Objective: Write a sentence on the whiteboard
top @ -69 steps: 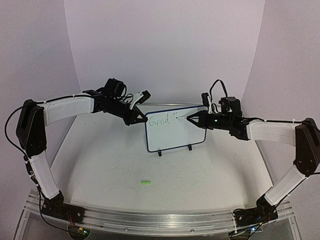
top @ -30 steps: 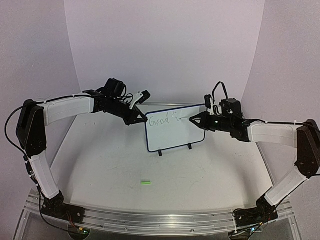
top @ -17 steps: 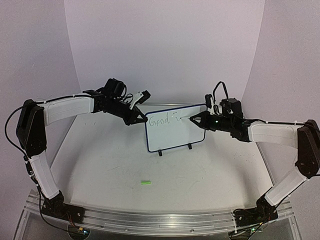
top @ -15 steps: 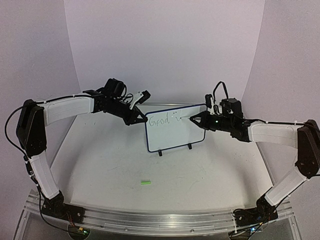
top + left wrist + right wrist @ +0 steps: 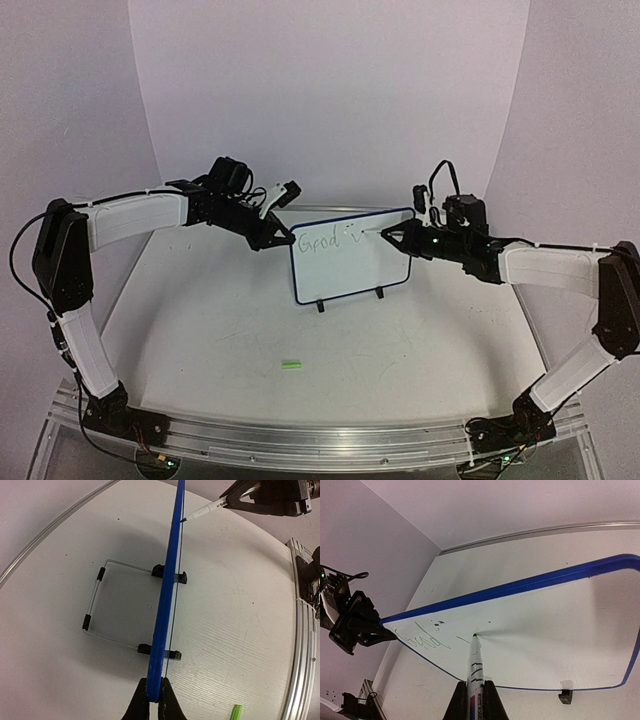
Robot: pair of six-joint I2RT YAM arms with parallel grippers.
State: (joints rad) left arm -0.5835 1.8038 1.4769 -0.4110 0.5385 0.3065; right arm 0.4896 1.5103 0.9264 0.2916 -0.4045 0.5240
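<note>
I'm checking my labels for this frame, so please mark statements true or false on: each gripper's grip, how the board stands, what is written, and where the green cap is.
1. The left gripper is shut on the whiteboard's blue rim. True.
2. The right gripper is open and empty. False: it is shut on a marker whose tip meets the board.
3. The whiteboard lies flat. False: it stands upright on its feet.
4. The green writing reads "Good" plus a further stroke. True.
5. The green cap sits on the marker. False: it lies on the table, apart from the board.
</note>
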